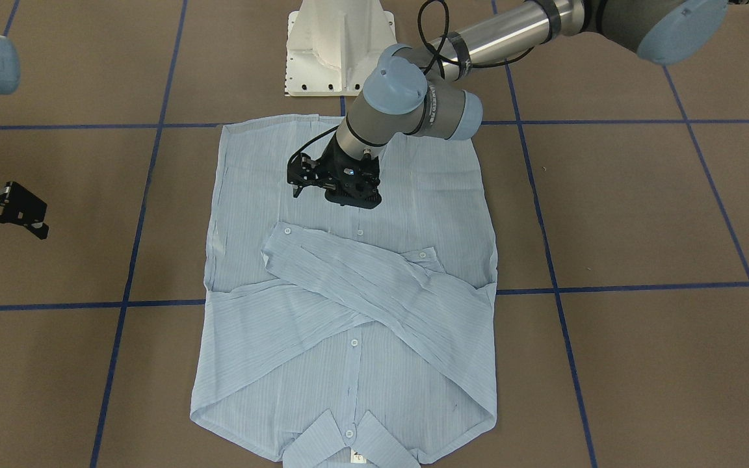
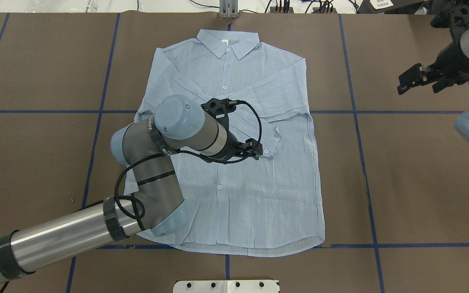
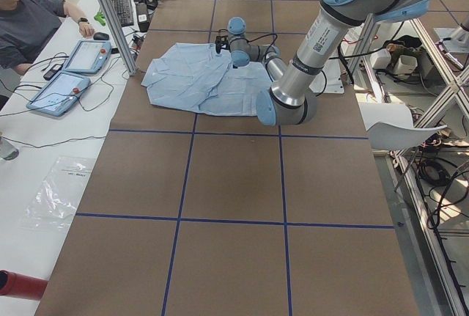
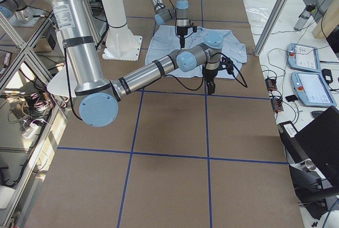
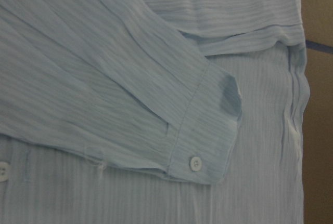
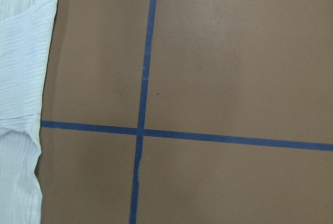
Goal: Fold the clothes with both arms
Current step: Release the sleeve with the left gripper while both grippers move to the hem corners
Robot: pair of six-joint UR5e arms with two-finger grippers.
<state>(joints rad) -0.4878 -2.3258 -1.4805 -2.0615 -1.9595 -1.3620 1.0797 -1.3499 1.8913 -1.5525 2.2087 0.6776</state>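
Note:
The light blue striped shirt (image 1: 348, 364) lies flat and face up on the brown table, collar away from the robot, both sleeves crossed over the chest. It also shows in the overhead view (image 2: 250, 203). My left gripper (image 1: 335, 195) hovers over the shirt's middle, just above the crossed sleeves; it looks open and empty. The left wrist view shows a sleeve cuff (image 5: 203, 135) with its button, lying flat. My right gripper (image 2: 417, 79) is open and empty over bare table, well to the right of the shirt. The right wrist view shows the shirt's edge (image 6: 15, 52).
The white pedestal base (image 1: 339, 45) stands just behind the shirt's hem. Blue tape lines (image 6: 140, 130) grid the brown table. An operator (image 3: 29, 23) sits at a side desk with two tablets (image 3: 62, 89) beyond the table's far edge.

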